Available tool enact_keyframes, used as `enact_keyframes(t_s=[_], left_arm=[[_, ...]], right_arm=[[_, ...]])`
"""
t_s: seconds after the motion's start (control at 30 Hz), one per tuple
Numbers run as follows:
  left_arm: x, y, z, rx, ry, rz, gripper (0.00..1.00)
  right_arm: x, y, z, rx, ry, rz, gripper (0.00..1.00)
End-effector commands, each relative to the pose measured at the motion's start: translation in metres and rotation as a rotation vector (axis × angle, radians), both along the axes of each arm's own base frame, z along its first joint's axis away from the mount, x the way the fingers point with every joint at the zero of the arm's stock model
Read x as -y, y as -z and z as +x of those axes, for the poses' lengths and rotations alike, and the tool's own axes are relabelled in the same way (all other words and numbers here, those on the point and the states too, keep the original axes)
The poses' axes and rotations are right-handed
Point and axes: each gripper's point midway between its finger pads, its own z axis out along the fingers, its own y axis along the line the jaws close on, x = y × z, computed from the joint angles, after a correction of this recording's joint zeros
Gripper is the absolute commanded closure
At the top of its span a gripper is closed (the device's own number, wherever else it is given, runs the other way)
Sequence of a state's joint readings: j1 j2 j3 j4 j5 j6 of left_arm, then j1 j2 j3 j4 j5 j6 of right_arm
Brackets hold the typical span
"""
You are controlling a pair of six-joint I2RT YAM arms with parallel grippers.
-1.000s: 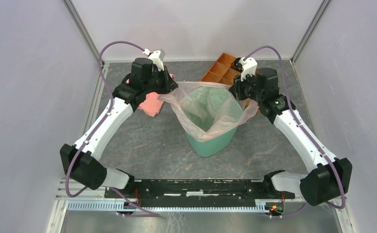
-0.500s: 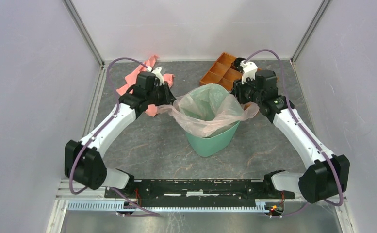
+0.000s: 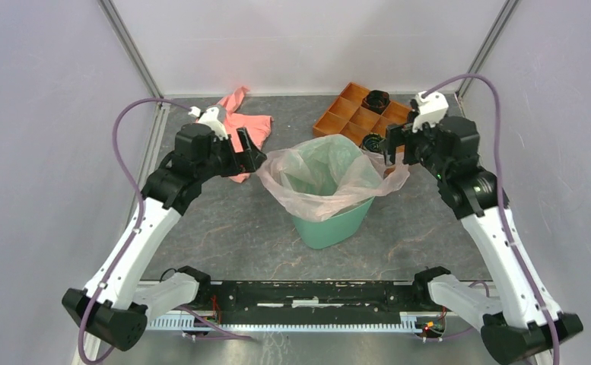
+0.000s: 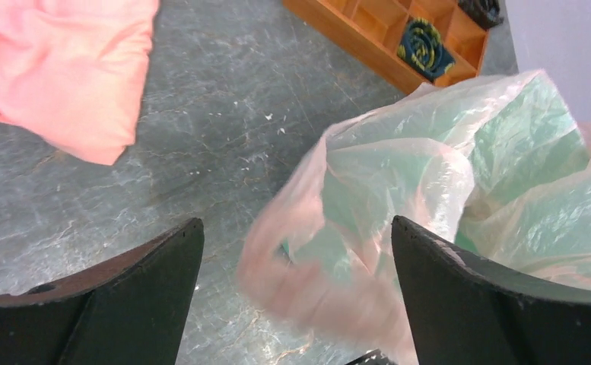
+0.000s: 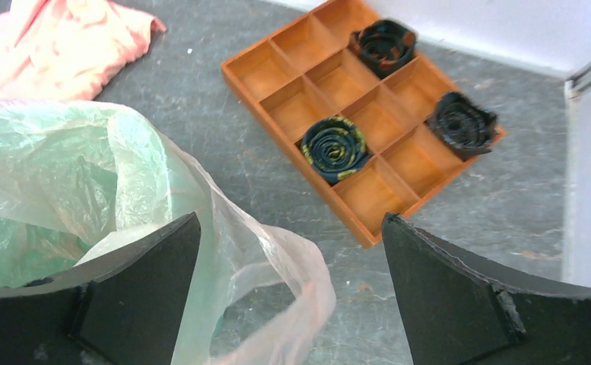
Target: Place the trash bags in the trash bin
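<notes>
The pale pink, see-through trash bag [image 3: 330,171] sits inside the mint-green trash bin [image 3: 330,226] at the table's middle. Its edges hang loose over the rim on both sides. My left gripper [image 3: 250,152] hovers just left of the bin, open, with nothing held. In the left wrist view the gripper [image 4: 296,222] frames a blurred flap of the bag [image 4: 459,160] lying free between the wide-apart fingers. My right gripper [image 3: 391,150] is just right of the bin, also open. In its wrist view the gripper [image 5: 292,217] has a loose bag corner [image 5: 292,281] below it, untouched.
A salmon-pink cloth [image 3: 239,125] lies crumpled at the back left, behind the left gripper. An orange compartment tray [image 3: 357,118] with dark rolled items [image 3: 376,99] stands at the back right, close to the right gripper. Enclosure walls close off both sides.
Both grippers have opened and let go of the bag's edges. Both arms have drawn outward, away from the bin. The bag's rim has dropped and settled over the bin.
</notes>
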State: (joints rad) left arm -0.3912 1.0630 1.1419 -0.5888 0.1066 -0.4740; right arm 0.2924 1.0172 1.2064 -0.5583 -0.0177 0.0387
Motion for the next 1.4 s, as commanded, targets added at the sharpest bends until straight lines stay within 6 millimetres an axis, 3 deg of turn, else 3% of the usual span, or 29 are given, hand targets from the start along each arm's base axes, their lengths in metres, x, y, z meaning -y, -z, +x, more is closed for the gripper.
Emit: enact_keyframes(t_s=[0.0, 0.1, 0.33, 0.53, 0.67, 1.0, 1.13, 1.37], left_arm=[[-0.027, -0.021, -0.008, 0.009, -0.167, -0.020, 0.00], [-0.017, -0.019, -0.020, -0.009, -0.140, -0.119, 0.00], [0.002, 0.001, -0.037, -0.074, -0.071, -0.228, 0.01], [0.016, 0.013, -0.052, -0.105, 0.020, -0.284, 0.36], [0.026, 0.026, -0.066, -0.136, 0.082, -0.342, 0.53], [0.040, 0.060, -0.091, -0.222, 0.175, -0.435, 0.97], [0.040, 0.074, -0.095, -0.245, 0.176, -0.446, 0.98], [0.053, 0.103, -0.102, -0.299, 0.203, -0.525, 0.98]], right_arm=[[0.025, -0.034, -0.019, 0.080, 0.116, 0.016, 0.02], [0.033, -0.030, -0.032, 0.086, 0.175, 0.075, 0.02], [0.019, -0.011, -0.053, 0.076, 0.129, 0.224, 0.02], [0.006, 0.013, -0.069, 0.031, 0.038, 0.235, 0.08], [0.000, 0.038, -0.071, -0.001, 0.021, 0.267, 0.21], [-0.015, 0.068, -0.088, -0.073, -0.061, 0.306, 0.73], [-0.021, 0.081, -0.092, -0.089, -0.088, 0.336, 0.88], [-0.035, 0.125, -0.097, -0.172, -0.134, 0.390, 0.93]])
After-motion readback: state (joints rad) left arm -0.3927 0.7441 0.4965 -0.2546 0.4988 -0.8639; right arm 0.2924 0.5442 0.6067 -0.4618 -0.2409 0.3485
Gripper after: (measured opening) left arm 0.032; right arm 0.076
